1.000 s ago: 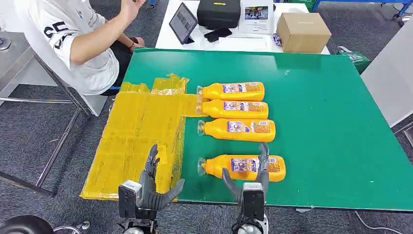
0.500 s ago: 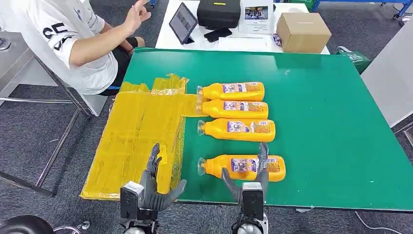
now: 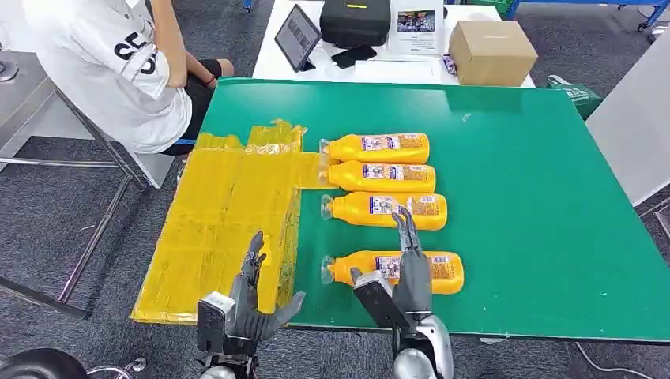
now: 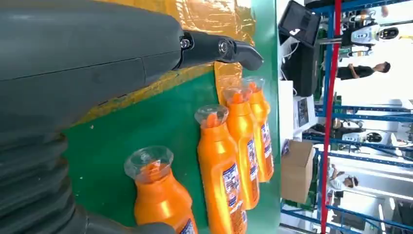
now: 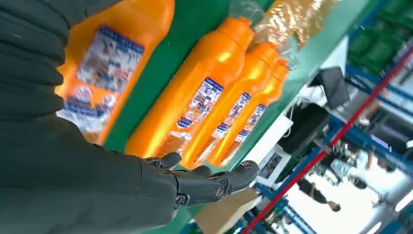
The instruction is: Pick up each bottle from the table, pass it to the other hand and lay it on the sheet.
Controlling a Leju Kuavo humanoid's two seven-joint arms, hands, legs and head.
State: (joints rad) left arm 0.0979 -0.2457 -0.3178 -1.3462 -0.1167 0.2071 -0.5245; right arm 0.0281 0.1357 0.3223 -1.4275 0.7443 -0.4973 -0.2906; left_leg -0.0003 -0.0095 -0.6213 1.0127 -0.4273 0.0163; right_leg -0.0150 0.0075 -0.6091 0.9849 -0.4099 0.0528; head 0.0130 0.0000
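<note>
While the right hand [image 3: 403,280] hovers spread over the near bottle [image 3: 393,271], its smooth rounded body looks slippery; grip mid-label. Left hand [image 3: 249,304] waits spread.

Right hand [image 5: 87,161] fills the left and lower left of the frame, dark fingers [image 5: 214,183] stretched out and apart toward lower centre, holding nothing. Nearest orange bottle [image 5: 114,53] lies at upper left, label facing the camera, partly hidden by the hand's cover. Three more orange bottles [image 5: 195,97] lie side by side, running diagonally to top centre on the green table [image 5: 190,24]. Crinkled yellow sheet [image 5: 297,19] at top right. Blurred shelving [image 5: 350,136] at right.
</note>
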